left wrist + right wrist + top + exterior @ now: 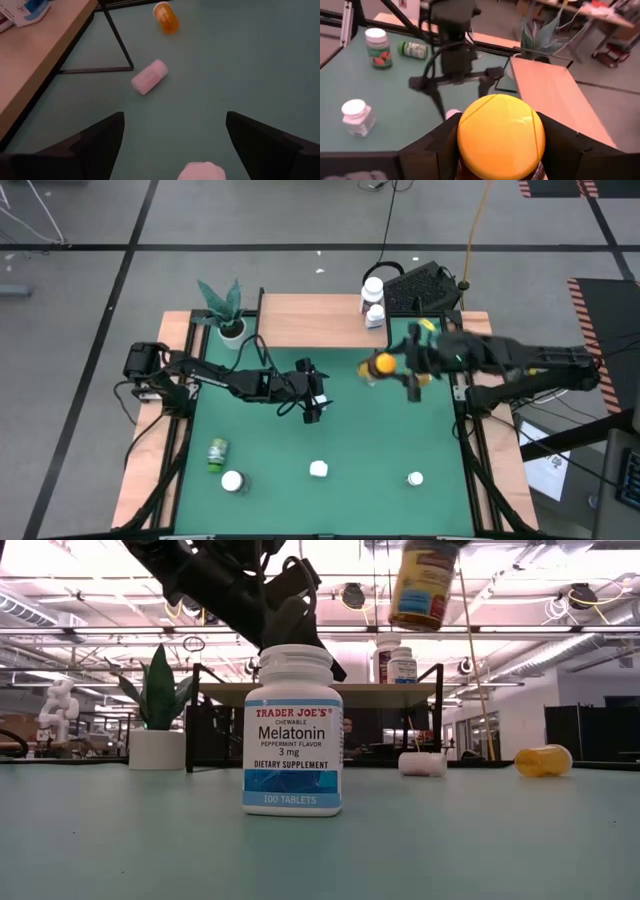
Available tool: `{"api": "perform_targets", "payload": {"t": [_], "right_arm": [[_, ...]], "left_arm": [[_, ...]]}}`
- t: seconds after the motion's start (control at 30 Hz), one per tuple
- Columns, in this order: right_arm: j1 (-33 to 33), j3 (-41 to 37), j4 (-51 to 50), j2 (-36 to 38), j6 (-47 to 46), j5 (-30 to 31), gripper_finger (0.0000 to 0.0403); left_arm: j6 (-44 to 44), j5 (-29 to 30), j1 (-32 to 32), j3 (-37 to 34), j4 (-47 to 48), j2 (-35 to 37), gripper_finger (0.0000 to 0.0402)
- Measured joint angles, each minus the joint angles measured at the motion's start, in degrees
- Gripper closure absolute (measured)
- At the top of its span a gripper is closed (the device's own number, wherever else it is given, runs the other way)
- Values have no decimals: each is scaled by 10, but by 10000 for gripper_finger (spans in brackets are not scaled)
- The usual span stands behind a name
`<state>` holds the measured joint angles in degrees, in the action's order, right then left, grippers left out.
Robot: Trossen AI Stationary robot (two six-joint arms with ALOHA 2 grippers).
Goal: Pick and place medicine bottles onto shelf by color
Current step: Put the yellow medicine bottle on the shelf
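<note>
My right tool point(385, 366) is clamped on the amber bottle point(381, 364), lifted clear above the surface point(340, 430) just beside the shelf point(310, 320). My left tool point(313, 408) hangs released; a pink bottle point(148, 77) lies ahead of it, an orange one point(166, 17) beyond.

Shelf point(310, 320): light-wood board on thin black legs, standing at the far edge of the desk.
White bottles point(373, 300): two are standing upright near the shelf's right end.
Amber bottle point(381, 364): yellow cap, hanging in the air just in front of the shelf, clamped in the right pincer point(392, 366).
Pink bottle point(148, 77): lying on its side beside the shelf's leg.
Orange bottle point(166, 17): lying on its side near the pink one.
Green bottle point(216, 453): lying well in front of the shelf, left.
Other white bottles point(318, 469): three are standing well in front of the shelf.
</note>
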<state>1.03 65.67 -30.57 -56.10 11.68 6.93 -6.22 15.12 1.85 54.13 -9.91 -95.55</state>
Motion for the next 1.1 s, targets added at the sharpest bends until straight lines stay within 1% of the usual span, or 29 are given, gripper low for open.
{"api": "perform_targets", "payload": {"t": [0.07,0.13,0.23,0.4,0.47,0.67,0.8,0.93,1.1], "right_arm": [[36,60,-46,-50,24,-23,198],[72,115,-81,-102,43,-31,198],[117,171,-118,-163,67,-39,198],[174,195,-116,-220,71,-147,193],[195,195,-127,-229,72,-175,191],[254,195,-131,-230,73,-178,194],[288,195,-151,-222,77,-222,193],[312,188,-166,-215,87,-250,193],[329,173,-162,-211,99,-253,192]], "left_arm": [[0,0,0,0,-3,0,50],[-3,0,0,0,-4,0,50],[-8,0,0,0,-1,0,50],[-8,0,0,0,23,0,50],[-8,0,0,0,34,0,50],[-5,0,0,0,49,0,50],[-5,0,0,0,49,0,50],[-5,0,0,0,49,0,50],[-4,0,0,0,49,0,50]]}}
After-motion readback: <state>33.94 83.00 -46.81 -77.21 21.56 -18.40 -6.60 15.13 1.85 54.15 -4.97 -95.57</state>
